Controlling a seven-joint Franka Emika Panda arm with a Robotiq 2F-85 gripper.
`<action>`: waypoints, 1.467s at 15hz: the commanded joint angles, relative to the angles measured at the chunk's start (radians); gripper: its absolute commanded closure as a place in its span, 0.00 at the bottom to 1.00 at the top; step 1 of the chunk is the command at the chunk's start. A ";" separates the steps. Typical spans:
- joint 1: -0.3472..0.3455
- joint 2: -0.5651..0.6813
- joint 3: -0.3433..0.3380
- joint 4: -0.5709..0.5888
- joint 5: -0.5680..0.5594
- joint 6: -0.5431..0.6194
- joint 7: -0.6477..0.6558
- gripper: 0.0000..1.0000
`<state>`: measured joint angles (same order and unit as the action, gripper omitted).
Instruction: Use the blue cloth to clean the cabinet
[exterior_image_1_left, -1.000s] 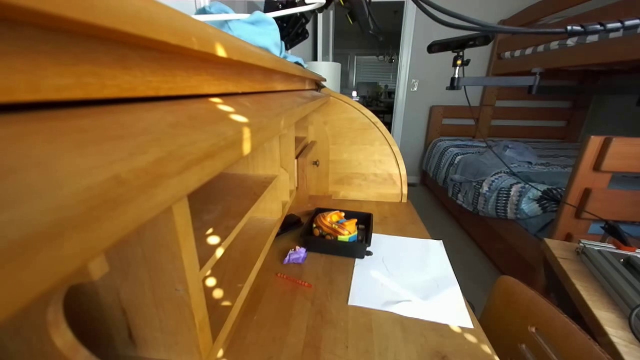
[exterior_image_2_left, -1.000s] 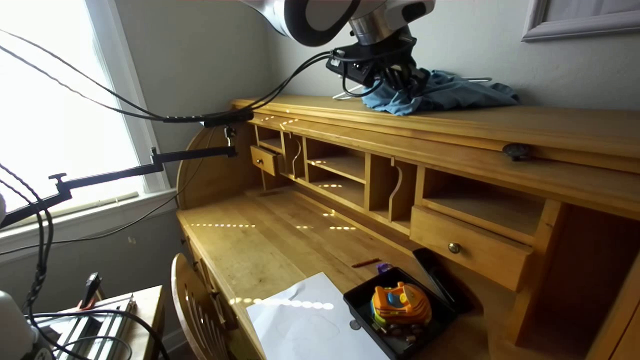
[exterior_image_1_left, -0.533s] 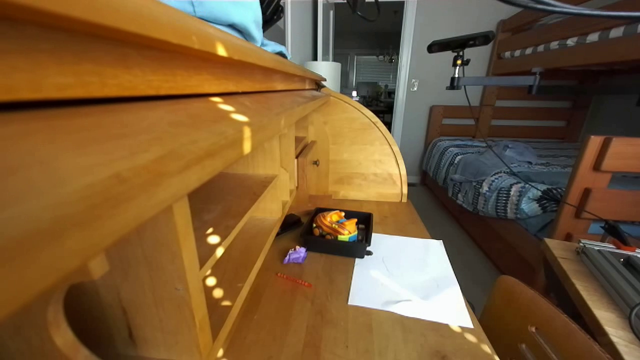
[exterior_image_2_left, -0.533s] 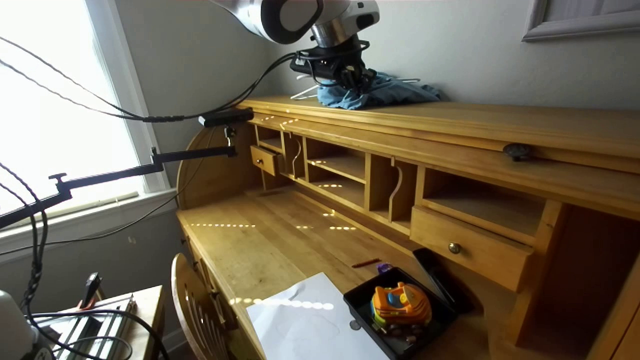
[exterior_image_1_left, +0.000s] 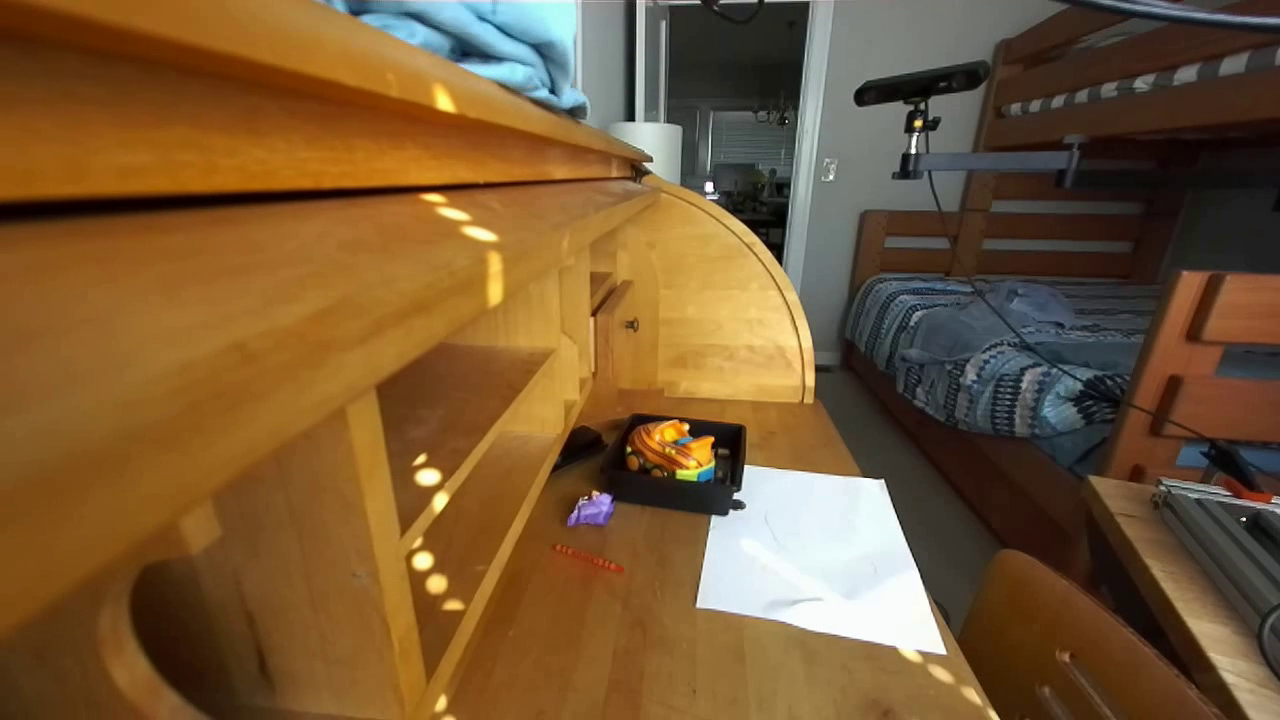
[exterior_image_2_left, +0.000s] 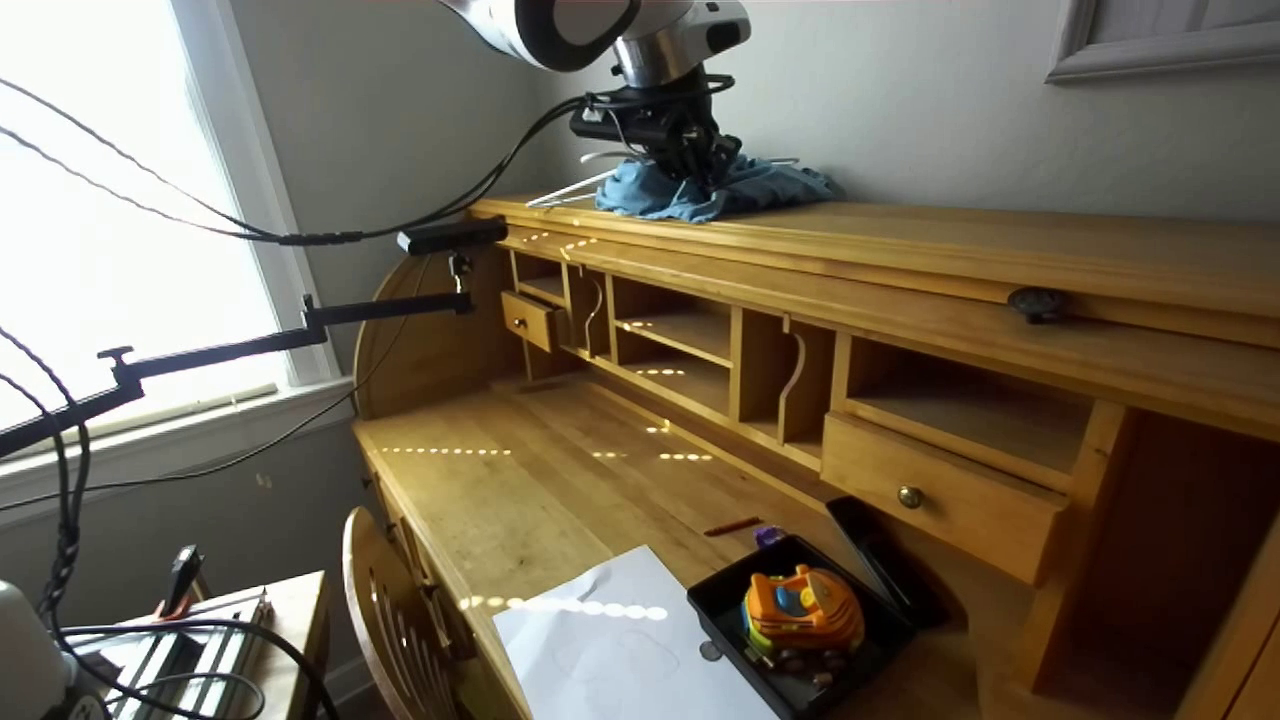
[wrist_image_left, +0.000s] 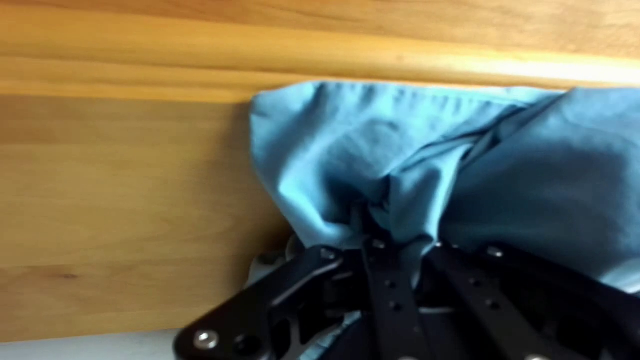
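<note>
In the wrist view we see the end effector (wrist_image_left: 404, 245) pinching a gathered fold of the blue cloth (wrist_image_left: 345, 135), while the rest of it lies bunched atop the cabinet (exterior_image_2_left: 1000, 238), near its front edge. Below, on the worktop (exterior_image_1_left: 620, 640), we find a black tray (exterior_image_1_left: 660, 493) bearing an orange toy vehicle (exterior_image_1_left: 665, 450), with white paper (exterior_image_1_left: 820, 560) just beside it and a thin red stick (exterior_image_1_left: 588, 558) nearby.

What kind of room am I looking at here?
Most likely a bedroom in someone's home, perhaps a child's. What suggests it: what looks like a bunk bed with patterned covers, a wooden desk, and an orange toy.
</note>
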<state>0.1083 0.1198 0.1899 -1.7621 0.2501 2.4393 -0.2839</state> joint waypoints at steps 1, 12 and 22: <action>-0.066 0.016 -0.076 0.002 0.030 -0.017 0.044 0.98; -0.129 0.018 -0.195 -0.003 -0.031 0.061 0.262 0.98; -0.014 0.022 -0.058 0.005 -0.037 -0.022 0.112 0.98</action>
<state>0.0714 0.1329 0.1025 -1.7531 0.2309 2.4720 -0.1195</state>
